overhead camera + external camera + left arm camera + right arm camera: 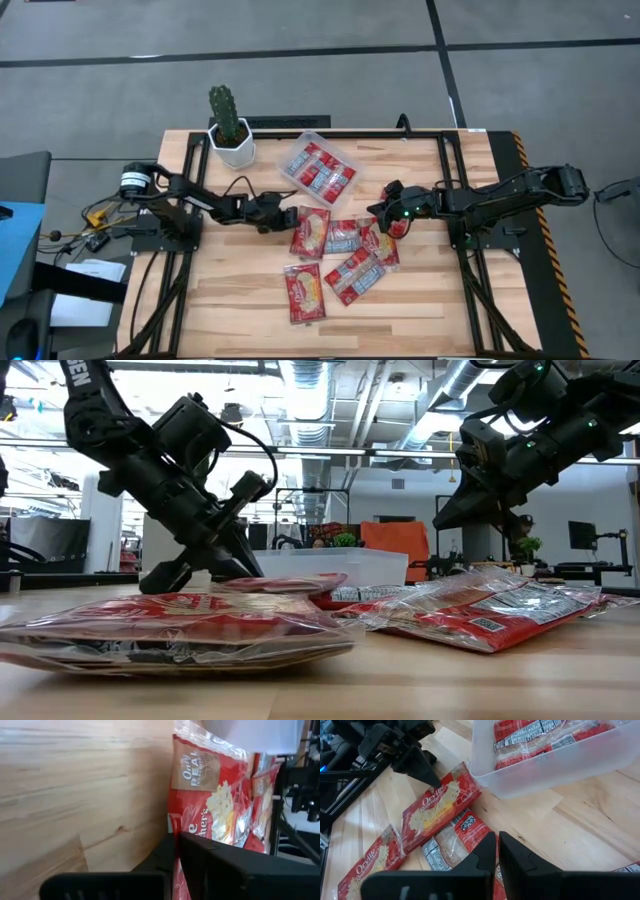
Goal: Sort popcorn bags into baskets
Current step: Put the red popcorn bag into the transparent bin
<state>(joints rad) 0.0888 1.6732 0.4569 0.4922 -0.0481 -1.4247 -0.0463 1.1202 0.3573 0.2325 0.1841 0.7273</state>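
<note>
Pinching popcorn bag (310,231) edge, left gripper (284,216)

left hand (283,217) closed, low | right hand (385,214) closed, raised

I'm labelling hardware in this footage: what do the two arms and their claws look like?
Both arms are matte black, built from jointed segments on black frames. The left arm has a silver-ringed base joint with orange and black cables beside it; a black cable loops over its wrist. The right arm shows a small green light near its wrist. Each claw, left and right, has two flat black fingers.
</note>
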